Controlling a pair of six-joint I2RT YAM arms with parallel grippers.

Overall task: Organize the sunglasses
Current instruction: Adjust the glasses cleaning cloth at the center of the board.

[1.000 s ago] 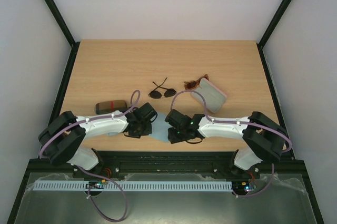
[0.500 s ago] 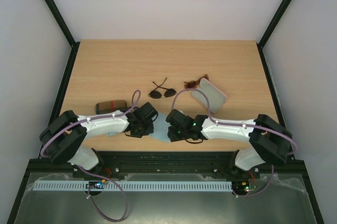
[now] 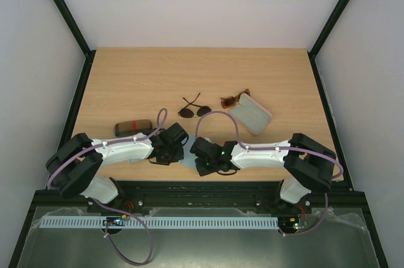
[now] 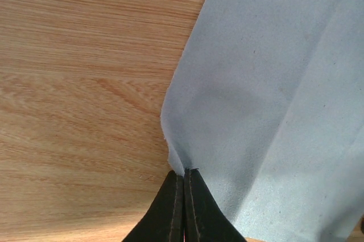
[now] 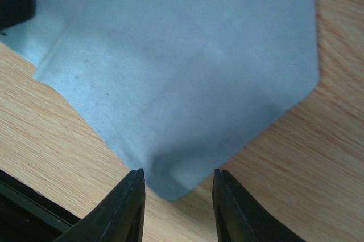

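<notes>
Near edge: the left tool (image 4: 183,173) is clamped together on the edge of a pale blue cloth (image 4: 273,111). The bite looks thin, so a pull could slip it free. The right tool (image 5: 178,176) stands with jaws apart astride another corner of the cloth, gripping nothing. Closing low could pin that corner to the surface (image 3: 158,72) or miss it. The cloth lies close to the front lip and could slide off if dragged.

Further out: a brown case (image 3: 133,127) at left.

Beyond: the black wire sunglasses (image 3: 194,111) and the brown plastic sunglasses (image 3: 232,99), the latter just beside a pale grey case (image 3: 251,115). Both pairs lie loose, and a forward swing could knock them.

The surface is light wood grain; plain white walls and black corner posts enclose it
</notes>
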